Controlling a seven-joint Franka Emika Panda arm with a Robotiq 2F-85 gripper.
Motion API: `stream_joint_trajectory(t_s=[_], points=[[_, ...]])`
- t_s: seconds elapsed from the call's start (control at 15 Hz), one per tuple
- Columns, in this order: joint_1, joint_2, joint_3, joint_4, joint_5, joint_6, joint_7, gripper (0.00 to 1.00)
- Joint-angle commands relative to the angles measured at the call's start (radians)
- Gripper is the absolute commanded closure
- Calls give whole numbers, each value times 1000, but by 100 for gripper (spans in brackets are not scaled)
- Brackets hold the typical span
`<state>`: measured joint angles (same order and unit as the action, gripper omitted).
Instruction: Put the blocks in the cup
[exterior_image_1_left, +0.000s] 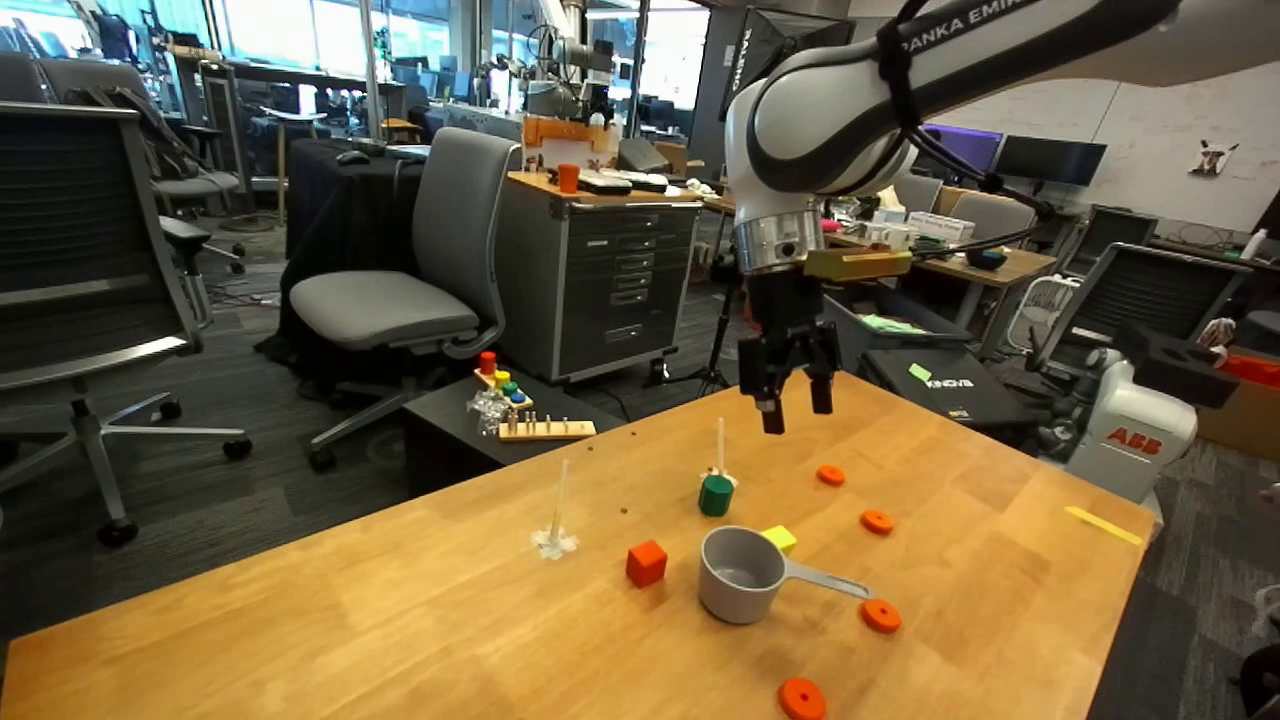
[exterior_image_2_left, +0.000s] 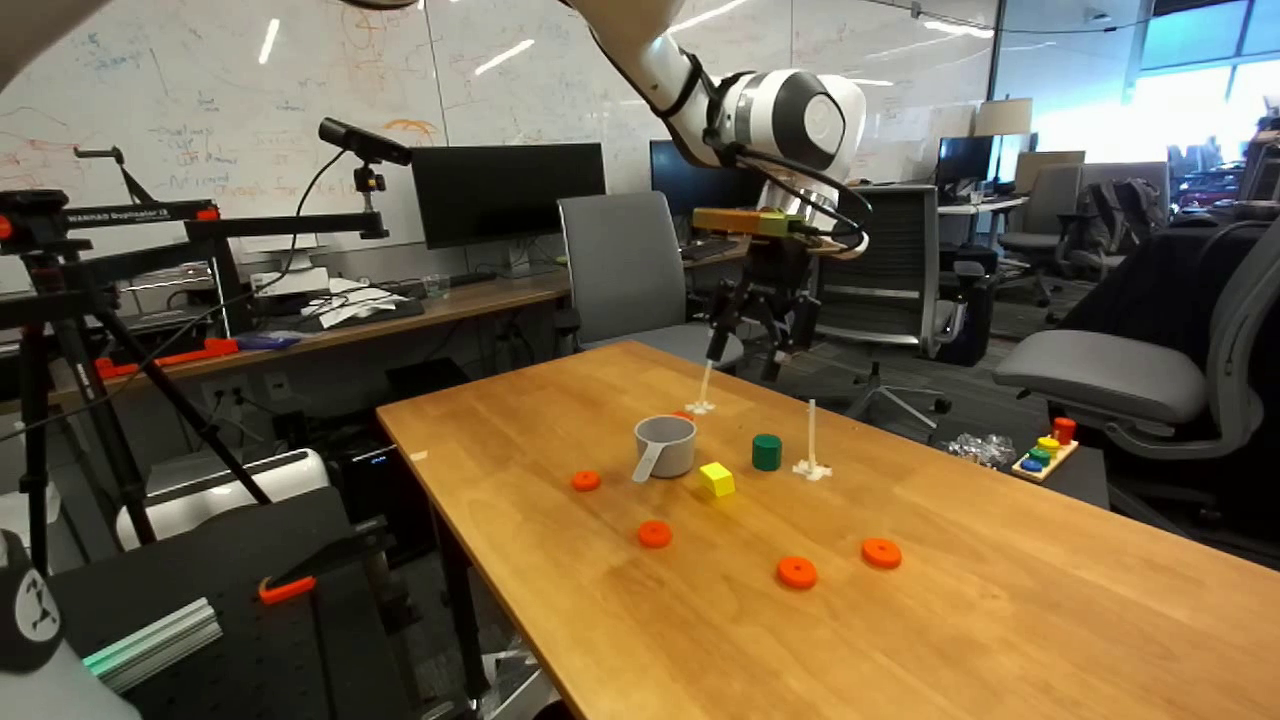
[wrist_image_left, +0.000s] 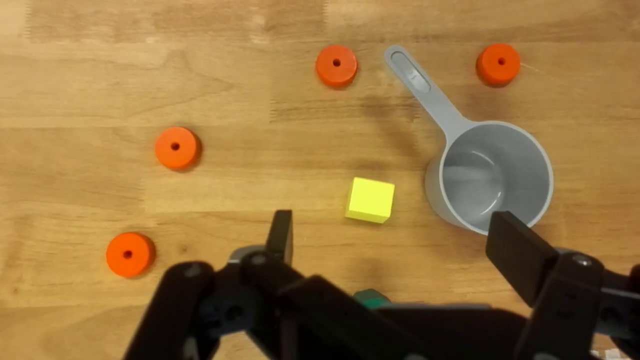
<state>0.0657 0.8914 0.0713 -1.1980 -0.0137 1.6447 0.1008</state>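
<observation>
The grey cup (exterior_image_1_left: 735, 592) stands upright on the table with its handle out to one side. In the wrist view the cup (wrist_image_left: 437, 200) has nothing inside. A yellow block (wrist_image_left: 370, 200) sits beside it. A green block (exterior_image_1_left: 716, 496) stands near; it is mostly hidden by my gripper in the wrist view (wrist_image_left: 371, 299). A red cube (exterior_image_1_left: 646, 565) lies near the cup; an exterior view shows only a bit of it behind the cup (exterior_image_2_left: 683, 414). Several orange discs, one near the handle (exterior_image_1_left: 880, 615), lie about. My gripper (wrist_image_left: 392, 218) is open and empty above the table.
Two thin upright sticks, one near the green block (exterior_image_1_left: 720, 445) and one farther off (exterior_image_1_left: 560, 505), stand on white bases on the wooden table (exterior_image_1_left: 420, 610). A dark low stand (exterior_image_1_left: 455, 450) with a peg toy is beyond the table's edge.
</observation>
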Motion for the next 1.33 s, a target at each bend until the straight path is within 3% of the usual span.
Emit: stream_joint_trajectory(t_s=[0.0,0.47,0.73,1.07,1.13,1.2,1.27], points=[[14,20,-16,29,12,-16,-1,0],[41,85,-31,136,-40,-23,-22,0],[75,131,-42,229,-89,34,-11,0],[89,206,-36,342,-67,117,7,0],[95,217,-46,353,-66,94,40,0],[79,159,-25,256,-79,121,10,0],[80,172,-25,270,-79,121,19,0]])
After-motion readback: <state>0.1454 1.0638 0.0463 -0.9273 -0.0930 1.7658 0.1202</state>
